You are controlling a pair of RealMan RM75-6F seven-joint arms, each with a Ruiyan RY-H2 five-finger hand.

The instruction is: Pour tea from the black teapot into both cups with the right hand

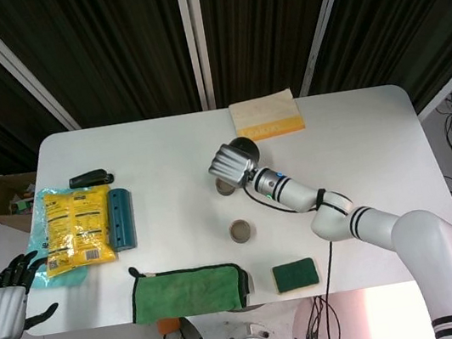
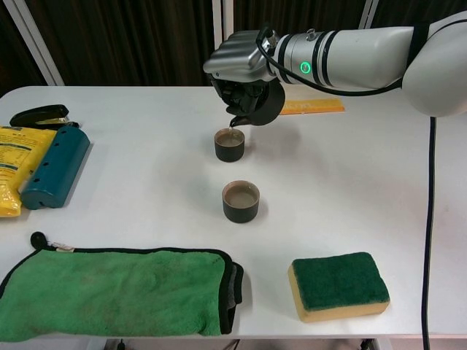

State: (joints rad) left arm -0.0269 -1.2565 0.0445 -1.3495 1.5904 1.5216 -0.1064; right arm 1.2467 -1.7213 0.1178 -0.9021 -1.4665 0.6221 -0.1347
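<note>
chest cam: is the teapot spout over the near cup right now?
No. The robot hand holds the black teapot tilted with its spout over the far cup; the near cup sits apart, closer to the camera.

Open counter on my right, clutter on my left and along the front edge.

My right hand (image 2: 241, 62) holds the teapot (image 2: 259, 104) tilted over the far cup (image 2: 229, 144); the near cup (image 2: 241, 200) stands just in front, with a bare gap between them. The sponge (image 2: 339, 285) and green cloth (image 2: 117, 292) block the front edge. The blue case (image 2: 55, 165), yellow bag (image 1: 74, 227) and stapler (image 2: 40, 115) crowd the left side. The counter (image 2: 365, 189) right of the cups is bare.
</note>
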